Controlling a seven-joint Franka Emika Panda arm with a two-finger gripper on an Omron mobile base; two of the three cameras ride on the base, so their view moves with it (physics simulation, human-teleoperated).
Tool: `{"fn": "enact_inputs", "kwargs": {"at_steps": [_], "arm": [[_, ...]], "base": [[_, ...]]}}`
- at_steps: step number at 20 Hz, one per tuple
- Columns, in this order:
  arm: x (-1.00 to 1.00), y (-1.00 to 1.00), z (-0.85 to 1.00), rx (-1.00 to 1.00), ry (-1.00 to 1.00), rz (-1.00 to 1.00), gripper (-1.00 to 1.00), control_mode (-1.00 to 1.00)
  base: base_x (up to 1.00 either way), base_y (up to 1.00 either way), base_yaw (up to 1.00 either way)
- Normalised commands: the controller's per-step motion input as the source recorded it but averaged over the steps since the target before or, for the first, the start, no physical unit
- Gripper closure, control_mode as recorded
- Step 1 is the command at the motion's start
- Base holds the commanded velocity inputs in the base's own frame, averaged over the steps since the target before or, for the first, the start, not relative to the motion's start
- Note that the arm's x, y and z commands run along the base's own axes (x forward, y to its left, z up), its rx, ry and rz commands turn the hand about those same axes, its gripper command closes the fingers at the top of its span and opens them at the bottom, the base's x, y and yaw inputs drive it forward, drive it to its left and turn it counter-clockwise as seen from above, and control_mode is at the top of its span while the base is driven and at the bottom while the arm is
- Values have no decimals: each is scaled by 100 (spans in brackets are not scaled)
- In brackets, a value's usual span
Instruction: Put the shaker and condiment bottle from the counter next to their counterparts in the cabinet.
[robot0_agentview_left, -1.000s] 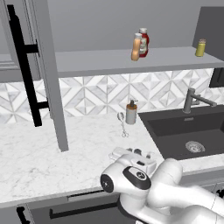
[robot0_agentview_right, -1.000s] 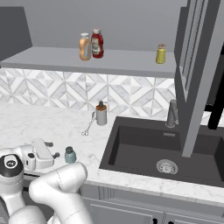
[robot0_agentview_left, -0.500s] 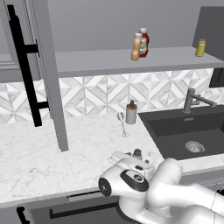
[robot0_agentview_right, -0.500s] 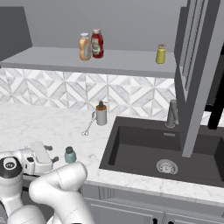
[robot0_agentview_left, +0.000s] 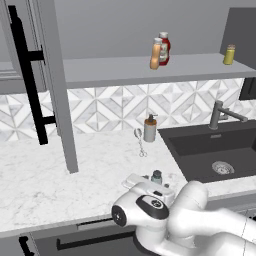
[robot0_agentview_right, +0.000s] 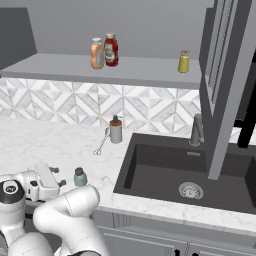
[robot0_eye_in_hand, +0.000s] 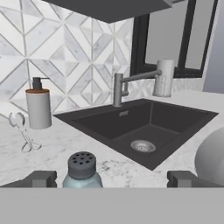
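We have the small teal-blue cylindrical shaker with its dark grey perforated cap (robot0_eye_in_hand: 82, 171) standing upright on the white grey-veined marble worktop (robot0_agentview_left: 60, 180), near its front edge and left of the dark inset sink (robot0_agentview_right: 190, 172). In the hand view it sits low ahead of our two dark finger tips, with the gripper (robot0_eye_in_hand: 111, 179) brought in level with it. The jaws stand fully apart and hold nothing; the shaker is still ahead of them and not touched on either side.

The orange squeeze bottle with a pale cap (robot0_agentview_left: 156, 53) already stands on the long flat grey cabinet shelf (robot0_agentview_left: 115, 70), just beside the red ketchup bottle with the white label (robot0_agentview_left: 164, 48). The small yellow-green shaker with a dark top (robot0_agentview_left: 229, 54) stands well apart from them, toward the shelf's right end.

We judge the teal shaker to be light, rigid and smooth-sided, so it could tip or slip if nudged off centre. We would take it across the body, below the cap, squeezing squarely on both sides.

A grey pump dispenser (robot0_eye_in_hand: 38, 107) stands further back by the wall tiles.
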Motion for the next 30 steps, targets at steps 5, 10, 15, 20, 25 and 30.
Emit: {"fn": "enact_inputs", "kwargs": {"at_steps": [5,10,15,20,25,30], "arm": [[3,4,-5,0,1,0,-100,-100],[21,16,-8,0,5,0,-100,-100],[2,1,-8,0,0,0,-100,-100],[18,0,-4,0,0,0,-100,-100],[13,0,-6,1,0,0,-100,-100],[0,-5,-25,8,0,0,-100,-100]], "base": [[0,0,0],[0,0,0],[0,0,0],[0,0,0],[0,0,0],[0,0,0]]}}
